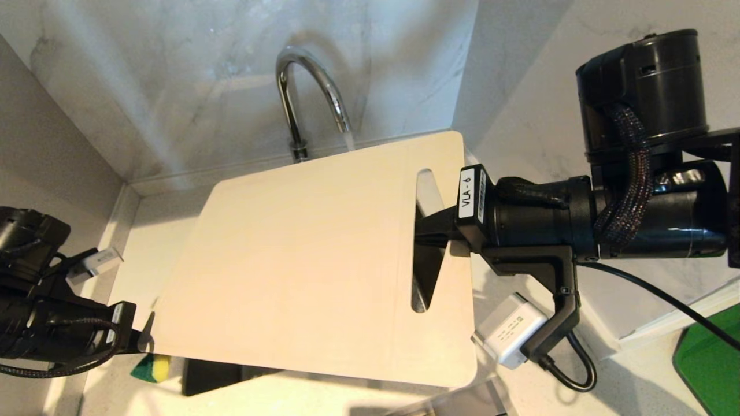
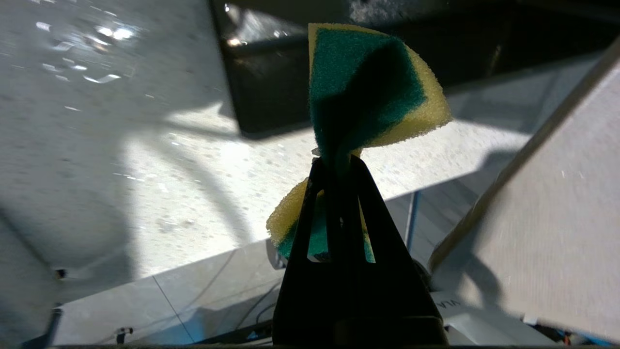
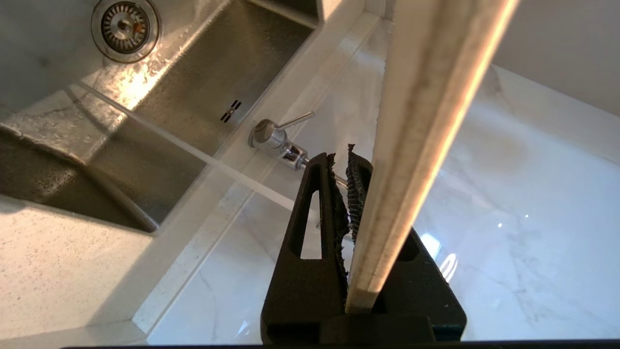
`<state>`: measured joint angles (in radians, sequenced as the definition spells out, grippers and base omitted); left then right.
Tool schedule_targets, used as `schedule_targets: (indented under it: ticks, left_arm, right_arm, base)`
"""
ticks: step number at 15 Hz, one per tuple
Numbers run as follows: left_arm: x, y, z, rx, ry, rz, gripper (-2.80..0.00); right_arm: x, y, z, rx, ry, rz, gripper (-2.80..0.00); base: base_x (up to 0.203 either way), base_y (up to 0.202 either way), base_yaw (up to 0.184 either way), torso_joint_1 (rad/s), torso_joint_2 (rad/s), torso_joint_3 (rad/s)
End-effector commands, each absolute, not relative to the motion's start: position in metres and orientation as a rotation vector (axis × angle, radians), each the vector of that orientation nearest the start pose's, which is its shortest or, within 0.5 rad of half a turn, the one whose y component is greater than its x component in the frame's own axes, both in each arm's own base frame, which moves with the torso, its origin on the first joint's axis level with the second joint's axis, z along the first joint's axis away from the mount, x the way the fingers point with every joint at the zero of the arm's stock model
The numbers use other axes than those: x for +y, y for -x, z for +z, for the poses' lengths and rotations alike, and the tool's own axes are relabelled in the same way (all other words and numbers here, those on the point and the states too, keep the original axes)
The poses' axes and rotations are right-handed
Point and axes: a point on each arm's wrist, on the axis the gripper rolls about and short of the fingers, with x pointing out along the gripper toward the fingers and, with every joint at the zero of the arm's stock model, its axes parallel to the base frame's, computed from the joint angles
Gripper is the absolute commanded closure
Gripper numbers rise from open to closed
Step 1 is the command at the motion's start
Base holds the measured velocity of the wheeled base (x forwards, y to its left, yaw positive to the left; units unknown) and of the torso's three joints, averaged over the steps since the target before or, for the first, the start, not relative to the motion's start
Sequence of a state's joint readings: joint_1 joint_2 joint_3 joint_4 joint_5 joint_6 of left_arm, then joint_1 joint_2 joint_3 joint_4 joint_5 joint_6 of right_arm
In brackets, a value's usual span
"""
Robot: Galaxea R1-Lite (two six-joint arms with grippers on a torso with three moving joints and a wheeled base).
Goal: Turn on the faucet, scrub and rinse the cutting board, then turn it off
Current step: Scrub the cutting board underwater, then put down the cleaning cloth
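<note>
Centrally, cutting board [image 1: 312, 254] fills head view, held over sink [image 3: 203, 92]. Right gripper [image 1: 430, 231] at 3 o'clock, label "VLA - 6", fingers [image 3: 310, 232] clamped on board edge by slot. Faucet [image 1: 312, 92] at 12 o'clock, water running. Left gripper [image 2: 339, 162] at 8 o'clock, fingers pinching yellow-green sponge [image 2: 368, 87].

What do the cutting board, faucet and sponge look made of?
Cutting board: likely plastic; matte cream, thin, uniform edge. Faucet: polished metal, probably chrome; mirror-like reflections. Sponge: yellow foam with a green scouring layer; porous, squashed by the left gripper.
</note>
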<state>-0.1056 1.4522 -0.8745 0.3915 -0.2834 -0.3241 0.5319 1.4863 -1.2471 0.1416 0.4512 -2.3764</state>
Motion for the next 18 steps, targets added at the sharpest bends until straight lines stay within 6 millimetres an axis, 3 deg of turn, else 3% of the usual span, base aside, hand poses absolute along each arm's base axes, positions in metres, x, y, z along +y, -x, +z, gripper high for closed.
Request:
schedule_targets:
  ticks: [1, 6, 12, 18]
  left_arm:
    - [-0.012, -0.207, 0.186, 0.984, 0.382, -0.152, 0.00]
    - [0.014, -0.202, 0.188, 0.947, 0.303, -0.101, 0.00]
    - [0.022, -0.196, 0.179, 1.011, 0.202, -0.013, 0.00]
    - [0.025, -0.214, 0.140, 1.189, 0.199, 0.020, 0.00]
  right_arm:
    - [0.135, -0.210, 0.294, -0.957, 2.136, 0.908, 0.00]
    - [0.132, -0.204, 0.299, -0.963, 2.130, 0.889, 0.00]
    - [0.122, -0.189, 0.304, -0.965, 2.118, 0.861, 0.00]
    - [0.121, -0.186, 0.309, -0.954, 2.077, 0.834, 0.00]
  base:
    - [0.000, 0.000, 0.000, 0.000, 0.00, 0.000]
    - [0.000, 0.000, 0.000, 0.000, 0.00, 0.000]
    - [0.000, 0.000, 0.000, 0.000, 0.00, 0.000]
    - [0.000, 0.000, 0.000, 0.000, 0.00, 0.000]
